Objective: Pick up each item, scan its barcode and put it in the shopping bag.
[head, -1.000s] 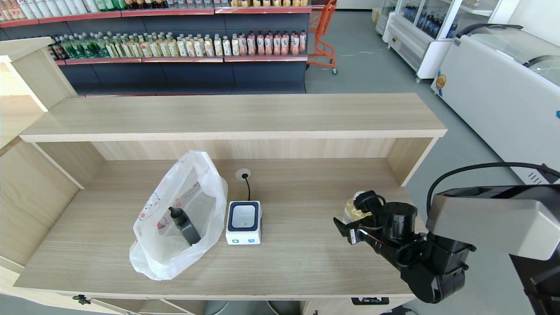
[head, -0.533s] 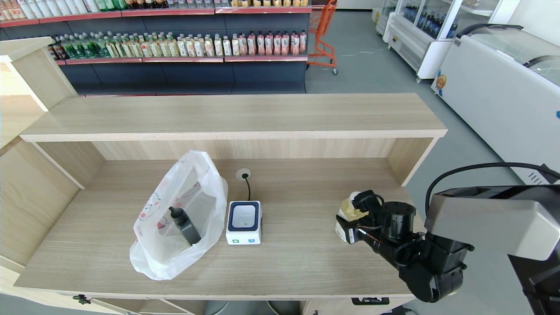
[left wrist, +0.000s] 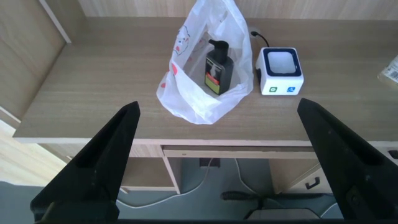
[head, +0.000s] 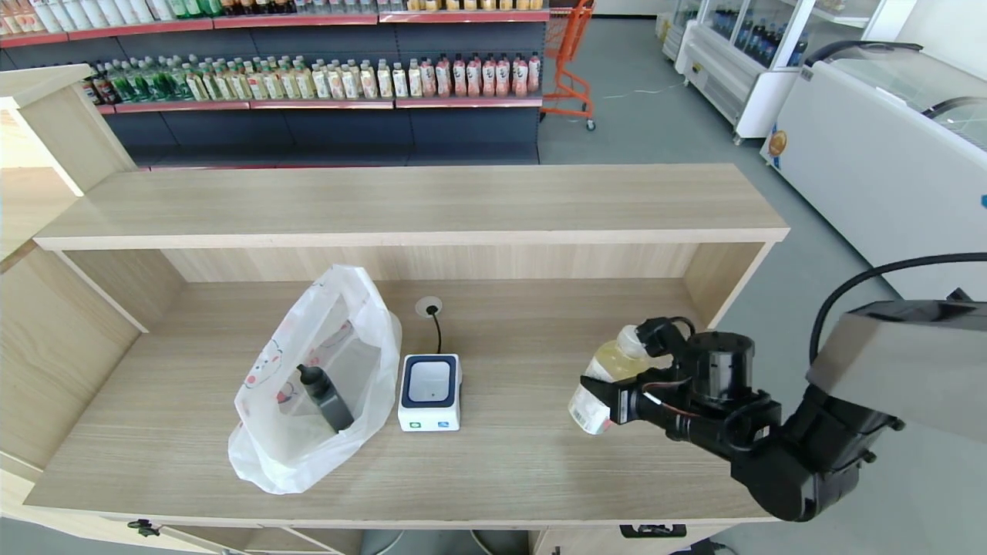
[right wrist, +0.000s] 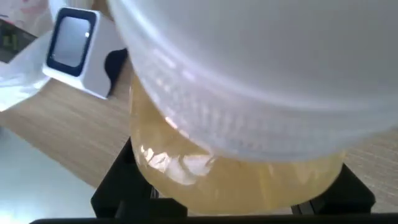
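Observation:
My right gripper (head: pixel 626 385) is shut on a bottle of yellow drink (head: pixel 603 378) with a white cap, held tilted above the right part of the counter. Up close, the bottle (right wrist: pixel 236 155) sits between the fingers (right wrist: pixel 121 186). The white barcode scanner (head: pixel 430 391) stands at the counter's middle, well to the left of the bottle. Beside it lies the white shopping bag (head: pixel 308 385), open, with a black pump bottle (head: pixel 325 397) inside. My left gripper (left wrist: pixel 217 168) hangs open off the counter's front edge, apart from the bag (left wrist: pixel 199 81) and scanner (left wrist: pixel 282 70).
A raised wooden shelf (head: pixel 409 204) runs along the counter's back, with side walls at both ends. Bare counter (head: pixel 524 455) lies between scanner and bottle. Shelves of drinks and white freezers (head: pixel 887 154) stand in the room behind.
My right gripper shut on the bottle, lifted it off the counter and tilted it, moving a little left. The bag, scanner and left arm stayed put.

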